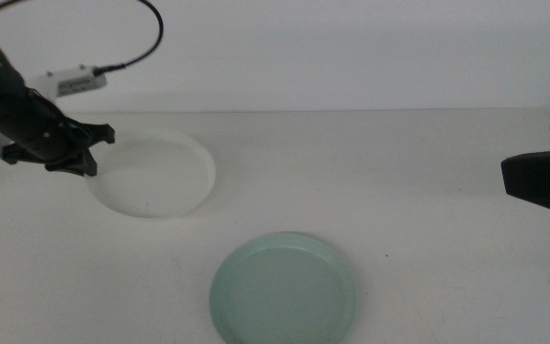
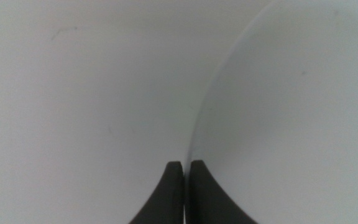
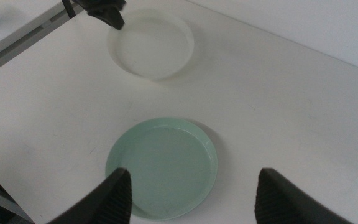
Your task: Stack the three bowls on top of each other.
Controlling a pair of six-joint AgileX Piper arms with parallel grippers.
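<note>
While the white table (image 1: 428,191) fills nearly all of my middle view, I see only two of the bowls: the white bowl (image 1: 156,174) is toward the far left, and the mint green bowl (image 1: 285,290) lies nearer to me, close to the bottom edge and about midway across, well apart from the white one. I cannot find a grey bowl in any view. Only the mint green dish rests flat on the table; my left gripper holds the white one up off it, nothing stacked in either. My left arm reaches in from the left side, and the left gripper (image 1: 92,161) is at the white bowl's left rim; in the left wrist view the two dark jaws are pressed together with the thin rim edge running right up to their tips, so I read the left gripper (image 2: 184,165) as clenched on the white bowl (image 2: 291,112). The right gripper (image 1: 542,182) hangs at the right edge, well clear of both dishes; in the right wrist view its jaws stand wide apart, grasping nothing, with the mint green bowl (image 3: 162,167) below and between them and the white bowl (image 3: 151,46) farther off.
</note>
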